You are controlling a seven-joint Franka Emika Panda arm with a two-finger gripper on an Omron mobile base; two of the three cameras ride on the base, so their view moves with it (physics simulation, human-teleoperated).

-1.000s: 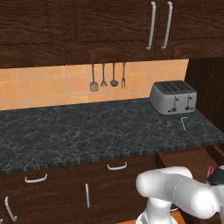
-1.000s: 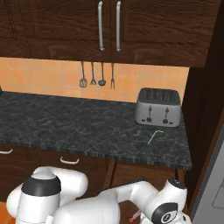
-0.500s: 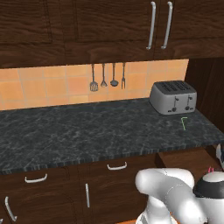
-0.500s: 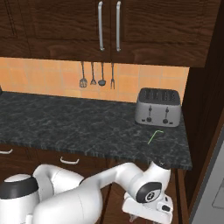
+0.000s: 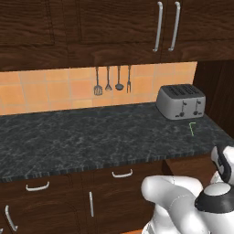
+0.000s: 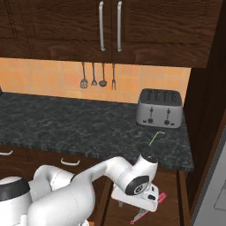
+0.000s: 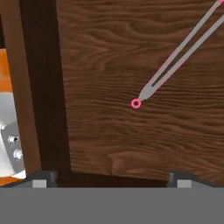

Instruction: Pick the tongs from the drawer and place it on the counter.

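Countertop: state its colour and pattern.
Black stone with grey marbled veins, seen best in the left base view: the countertop.

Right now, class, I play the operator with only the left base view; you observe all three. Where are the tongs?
Observer: In the hand view, the tongs lie on the drawer floor.
Operator: Is the hand gripping them?
Observer: No. The hand is open and the tongs lie off to one side of it, untouched.
Operator: Where does that drawer sit?
Observer: In the right base view, it is pulled out under the right end of the counter, below the toaster.
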